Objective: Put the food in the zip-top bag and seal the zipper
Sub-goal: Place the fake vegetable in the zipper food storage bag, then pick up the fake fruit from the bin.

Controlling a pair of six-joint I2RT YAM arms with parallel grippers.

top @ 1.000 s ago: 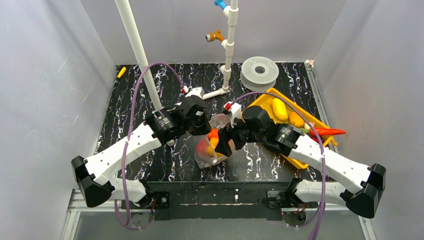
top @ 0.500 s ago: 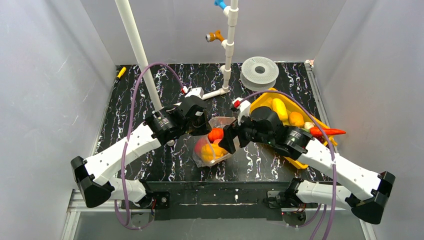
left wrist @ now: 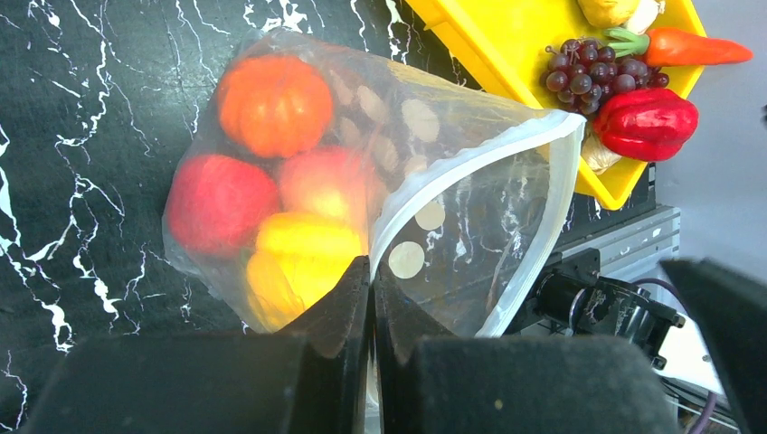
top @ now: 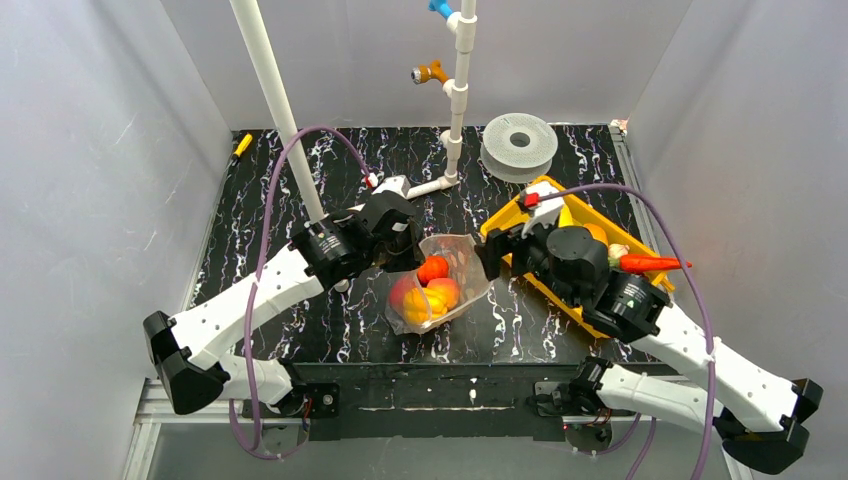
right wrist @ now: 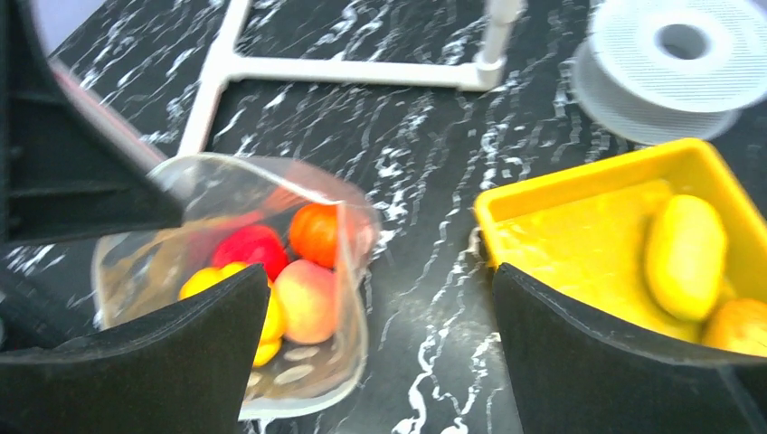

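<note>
Black marbled table (top: 250,200) | left gripper (left wrist: 371,298) pinched tight on zip-top bag (top: 462,262) rim, zipper (left wrist: 470,154) unsealed | food (left wrist: 271,104) partly inside | right gripper (right wrist: 380,271) spread wide, empty | more in yellow tray (top: 520,205) beyond | risk: thin pinch slipping, mouth collapsing, fruit rolling out.

Plain little booth, dark marble top

Black table (top: 245,200) with white veins, boxed in by pale grey walls (top: 100,180) on three sides; white pipe (top: 268,80) leaning at the back left, grey spool (top: 519,145) near the back wall, soft even light.
</note>
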